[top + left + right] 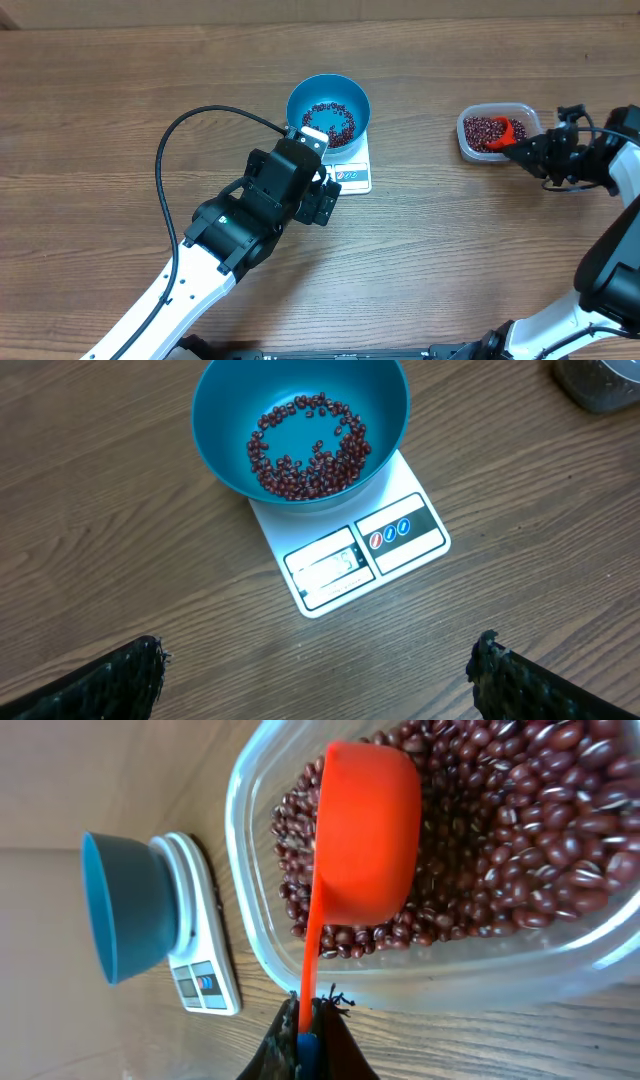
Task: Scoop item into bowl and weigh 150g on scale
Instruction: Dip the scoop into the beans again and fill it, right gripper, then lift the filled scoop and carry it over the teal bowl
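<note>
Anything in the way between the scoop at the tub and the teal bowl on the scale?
Nothing visible. The table between the tub and the bowl is bare wood. The right gripper holds the scoop over the beans; the open left gripper hangs on the display side of the scale, off that line.

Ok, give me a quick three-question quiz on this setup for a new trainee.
1. True or false: the bowl sits on the scale.
2. The right gripper is shut on: A) the handle of the orange scoop, B) the bowl's rim, C) nothing.
3. Fill in: the left gripper stands ___.
Key: 1 true; 2 A; 3 open.
</note>
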You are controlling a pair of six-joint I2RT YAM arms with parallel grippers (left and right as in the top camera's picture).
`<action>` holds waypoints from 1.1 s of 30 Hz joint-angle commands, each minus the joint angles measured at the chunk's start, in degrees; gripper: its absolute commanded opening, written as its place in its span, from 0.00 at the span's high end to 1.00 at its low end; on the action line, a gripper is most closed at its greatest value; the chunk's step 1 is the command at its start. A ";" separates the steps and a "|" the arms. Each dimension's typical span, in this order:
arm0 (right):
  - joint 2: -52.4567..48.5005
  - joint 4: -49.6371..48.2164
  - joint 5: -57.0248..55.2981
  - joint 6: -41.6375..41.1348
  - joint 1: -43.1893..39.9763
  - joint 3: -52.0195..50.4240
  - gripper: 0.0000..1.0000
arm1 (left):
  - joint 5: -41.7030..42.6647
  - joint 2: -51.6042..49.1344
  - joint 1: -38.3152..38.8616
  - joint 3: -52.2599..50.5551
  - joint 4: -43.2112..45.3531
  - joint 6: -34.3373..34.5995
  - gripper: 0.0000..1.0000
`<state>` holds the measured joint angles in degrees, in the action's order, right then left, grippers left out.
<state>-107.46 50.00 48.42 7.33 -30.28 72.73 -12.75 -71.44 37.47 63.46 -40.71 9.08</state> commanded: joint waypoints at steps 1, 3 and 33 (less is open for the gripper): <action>-0.26 0.26 5.38 0.66 -1.79 -0.31 0.96 | -1.16 -0.46 -0.33 0.50 0.22 0.79 0.00; -0.26 0.66 7.34 1.05 -2.67 -0.31 0.96 | -1.16 -0.46 -0.33 0.50 0.22 0.79 0.00; -0.26 4.39 23.96 3.65 0.96 -0.31 0.96 | -1.16 -0.46 -0.33 0.48 0.22 0.79 0.00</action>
<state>-107.48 54.33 69.73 10.35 -32.12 72.71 -12.75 -71.44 37.47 63.46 -40.71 9.08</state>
